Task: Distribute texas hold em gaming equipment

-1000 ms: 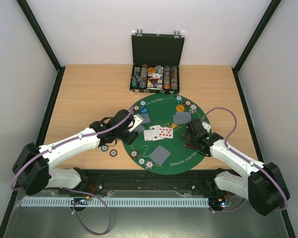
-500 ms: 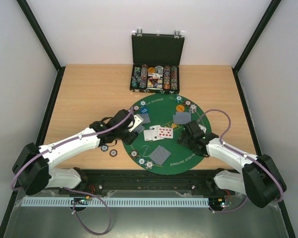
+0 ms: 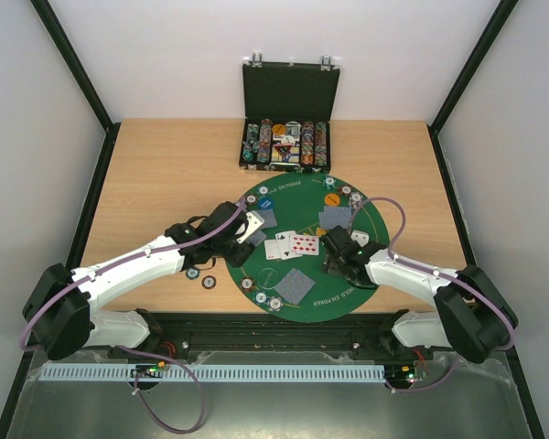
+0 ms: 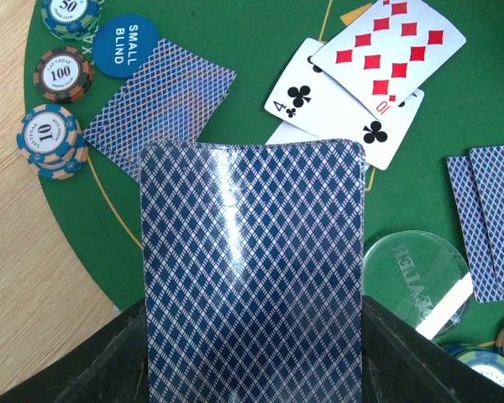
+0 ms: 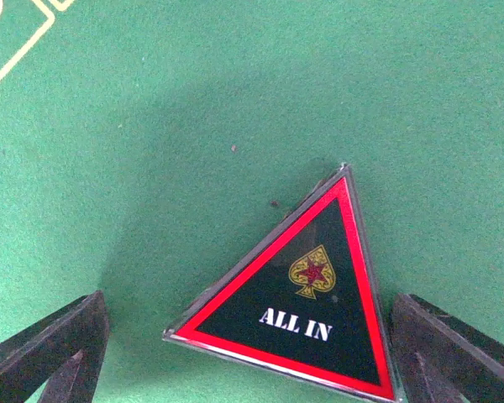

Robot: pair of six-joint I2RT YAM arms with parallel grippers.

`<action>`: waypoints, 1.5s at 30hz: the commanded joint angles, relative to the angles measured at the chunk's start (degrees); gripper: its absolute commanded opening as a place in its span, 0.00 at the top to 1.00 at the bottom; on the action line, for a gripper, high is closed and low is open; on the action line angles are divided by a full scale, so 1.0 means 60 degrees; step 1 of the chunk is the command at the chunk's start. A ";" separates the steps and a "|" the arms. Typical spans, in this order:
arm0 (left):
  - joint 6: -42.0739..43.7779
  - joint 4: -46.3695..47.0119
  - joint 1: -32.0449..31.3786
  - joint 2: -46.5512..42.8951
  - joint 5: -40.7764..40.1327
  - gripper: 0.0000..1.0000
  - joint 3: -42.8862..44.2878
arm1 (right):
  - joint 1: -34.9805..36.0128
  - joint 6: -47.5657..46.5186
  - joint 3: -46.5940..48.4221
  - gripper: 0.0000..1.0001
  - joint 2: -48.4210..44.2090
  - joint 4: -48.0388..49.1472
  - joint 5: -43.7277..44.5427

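My left gripper (image 3: 248, 229) is shut on a grey-blue-backed playing card (image 4: 252, 269), held over the left side of the round green mat (image 3: 297, 203). Under it lie a face-down pair (image 4: 164, 109), the face-up four of clubs (image 4: 307, 92) and ten of diamonds (image 4: 386, 46), a blue SMALL BLIND button (image 4: 126, 46) and striped chips (image 4: 50, 138). My right gripper (image 5: 248, 306) is open, low over the mat, its jaws on either side of the black-and-red triangular ALL IN marker (image 5: 311, 294); in the top view that gripper (image 3: 339, 257) is right of the face-up cards (image 3: 293, 244).
A black hinged case (image 3: 286, 91) with chip rows stands open at the back. More face-down cards (image 3: 336, 218) (image 3: 296, 285), an orange button (image 3: 330, 198) and chips (image 3: 265, 297) lie on the mat. Two chips (image 3: 201, 274) lie on the wood left of it. A clear round puck (image 4: 416, 273) lies by the left gripper.
My right arm has moved left toward the middle of the mat. My left arm and its card have not moved.
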 commanded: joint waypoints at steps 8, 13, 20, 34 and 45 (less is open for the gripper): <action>0.0112 -0.0064 -0.0024 -0.0197 -0.0085 0.40 0.0021 | 0.0153 -0.0045 0.0175 0.33 0.0124 -0.0652 -0.0162; 0.0038 -0.0149 0.0424 -0.0049 -0.0356 0.40 0.0083 | 0.0153 -0.0390 0.0468 0.38 -0.0151 -0.0801 0.0001; -0.0042 -0.0185 0.1564 -0.0204 -0.0446 0.40 0.0183 | 0.0153 -0.1455 0.1165 0.40 -0.0011 -0.0632 0.0195; -0.0026 -0.0170 0.1681 -0.0174 -0.0337 0.40 0.0165 | 0.0138 -0.1901 0.1235 0.27 -0.0202 -0.0708 0.0389; -0.0021 -0.0149 0.1663 -0.0294 -0.0179 0.40 0.0151 | -0.0146 -0.0611 0.0699 0.11 0.0047 -0.0725 0.0538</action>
